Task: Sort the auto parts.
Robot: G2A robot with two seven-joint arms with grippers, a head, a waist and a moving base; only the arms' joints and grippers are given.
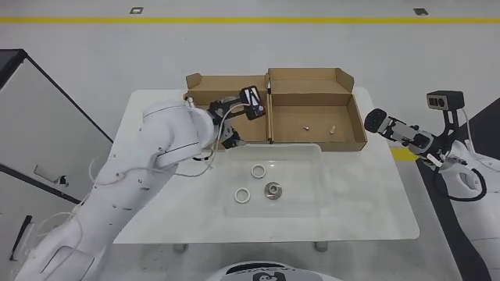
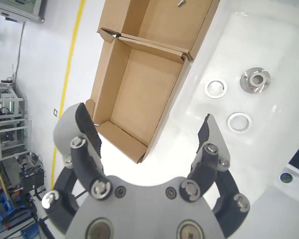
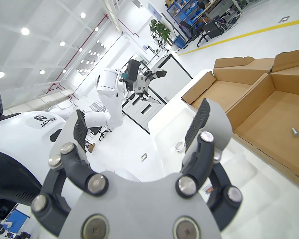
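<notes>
The white desk takes up the middle of the top view. Two open cardboard boxes stand side by side at its upper edge. The left box is at upper centre-left and the right box at upper centre. Just below them, in the middle of the frame, lies a clear shallow tray.

The left gripper hangs above the lower edge of the left box, near the tray's upper left corner. Its jaws are spread wide and hold nothing. The right gripper is also wide apart and holds nothing. It sits off the desk's right edge at centre right of the frame, well apart from the parts.

The parts not yet sorted lie in the tray. A metal flange is at the centre, and there are two flat rings, one just above and left of it and one to its left. Two small bolts lie on the floor of the right box, near each other.

This looks like the gap between picks, since the bolts are boxed and the tray parts wait. The next move would call for the left gripper to come over the tray and descend square on one part, probably the nearer ring. A thin ring lying flat needs the jaws narrowed onto its rim. The left box seems to be where it should go.
</notes>
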